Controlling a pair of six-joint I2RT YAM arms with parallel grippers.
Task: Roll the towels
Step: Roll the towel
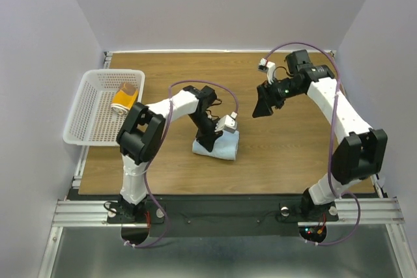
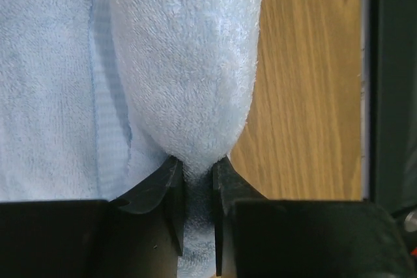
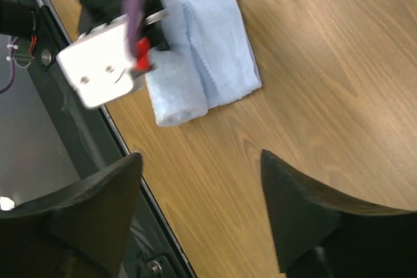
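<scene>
The light blue towel point(image 1: 220, 146) lies partly rolled on the wooden table near its front middle. My left gripper point(image 1: 207, 140) is down on it and shut on the rolled end point(image 2: 189, 69), with the flat part point(image 2: 45, 96) spread to the left in the left wrist view. The towel also shows in the right wrist view point(image 3: 212, 63). The mustard-yellow towel point(image 1: 124, 99) sits rolled in the white basket point(image 1: 88, 118). My right gripper point(image 1: 264, 109) hangs open and empty above the table, right of the blue towel; in its wrist view point(image 3: 202, 187) the fingers are wide apart.
The white perforated basket stands at the table's left edge, partly over it. The table's dark front rail point(image 3: 78, 148) runs close to the blue towel. Grey walls close in the back and both sides.
</scene>
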